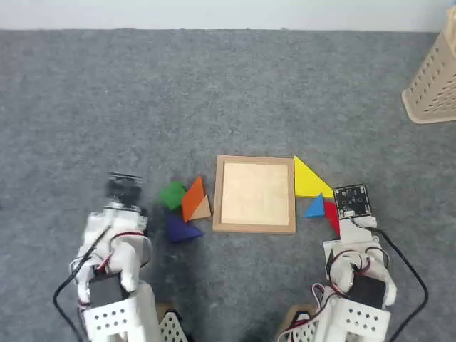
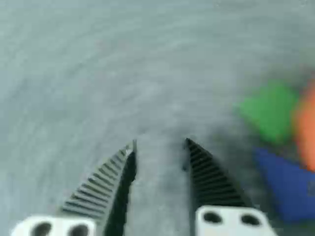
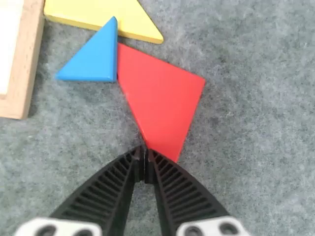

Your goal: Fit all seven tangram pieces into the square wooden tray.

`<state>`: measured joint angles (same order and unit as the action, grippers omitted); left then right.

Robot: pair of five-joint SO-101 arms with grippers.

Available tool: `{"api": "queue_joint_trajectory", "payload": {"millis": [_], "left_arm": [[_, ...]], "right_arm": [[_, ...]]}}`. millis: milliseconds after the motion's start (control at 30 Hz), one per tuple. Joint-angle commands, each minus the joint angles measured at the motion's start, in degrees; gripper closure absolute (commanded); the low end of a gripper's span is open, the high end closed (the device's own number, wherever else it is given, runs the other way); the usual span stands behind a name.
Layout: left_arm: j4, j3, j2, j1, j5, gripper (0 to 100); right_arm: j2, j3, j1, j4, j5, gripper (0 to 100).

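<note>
The square wooden tray (image 1: 255,229) is seen bare toward the near edge of the table (image 1: 228,92), midway between the two arms, with none of the seven pieces fitted. Just beside its right side are grouped the yellow triangle (image 3: 103,14), the light blue triangle (image 3: 93,56) and the red piece (image 3: 160,101), the last two touching along an edge. Off its left side are clustered the green piece (image 1: 172,194), orange parallelogram (image 1: 192,198), tan triangle (image 1: 203,209) and dark blue triangle (image 1: 182,229).

The right gripper (image 3: 146,153) is pictured with jaws pressed together on nothing, its tips at the red piece's nearest corner. The piece's long axis is laid straight ahead of the claw, toward the blue and yellow triangles. The left gripper (image 2: 160,145) is held parted over bare table, with the green piece between it and the tray. The red piece is judged the right arm's to take, once its jaws are opened.
</note>
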<state>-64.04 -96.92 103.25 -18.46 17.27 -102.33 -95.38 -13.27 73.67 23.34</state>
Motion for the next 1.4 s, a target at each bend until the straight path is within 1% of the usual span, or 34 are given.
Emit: {"api": "queue_joint_trajectory", "payload": {"millis": [0, 133, 200, 333, 400, 767, 833, 967, 1033, 1100, 1300, 1367], "left_arm": [[1.3, 0.3, 1.1, 7.4, 0.2, 85], [1.2, 0.3, 1.1, 7.3, 0.2, 85], [-0.1, 0.3, 1.1, 7.3, 0.2, 85], [-9.6, 0.3, 1.2, 7.2, 0.3, 85], [-8.4, 0.3, 1.1, 7.3, 0.1, 85], [-9.0, 0.3, 1.1, 7.3, 0.1, 85], [-9.0, 0.3, 1.1, 7.3, 0.1, 85], [-9.0, 0.3, 1.1, 7.3, 0.1, 85], [-9.0, 0.3, 1.1, 7.3, 0.1, 85], [-9.0, 0.3, 1.1, 7.3, 0.1, 85], [-9.0, 0.3, 1.1, 7.3, 0.1, 85], [-9.0, 0.3, 1.1, 7.3, 0.1, 85]], "right_arm": [[-0.1, -1.1, -0.4, -0.2, 0.3, 99.2], [-0.1, -1.1, -0.4, -0.2, 0.3, 99.2], [-0.1, -1.1, -0.4, -0.2, 0.3, 99.2], [-0.1, -1.1, -0.4, -0.2, 0.3, 99.2], [-0.1, -1.1, -0.4, -0.1, 0.3, 99.2], [-0.3, -1.1, -0.2, -0.9, 0.5, 99.2], [-0.3, -1.1, -0.2, -2.8, 0.5, 99.2], [-0.3, -0.9, -0.3, -11.4, 0.5, 99.2], [-0.3, 1.1, -0.3, -13.9, 0.5, 99.2], [-0.3, 4.1, -0.4, -14.2, 0.4, 99.2], [0.8, 19.3, -0.5, -8.9, 0.4, 99.2], [3.7, 25.1, -0.4, -8.5, 0.3, 99.2]]}}
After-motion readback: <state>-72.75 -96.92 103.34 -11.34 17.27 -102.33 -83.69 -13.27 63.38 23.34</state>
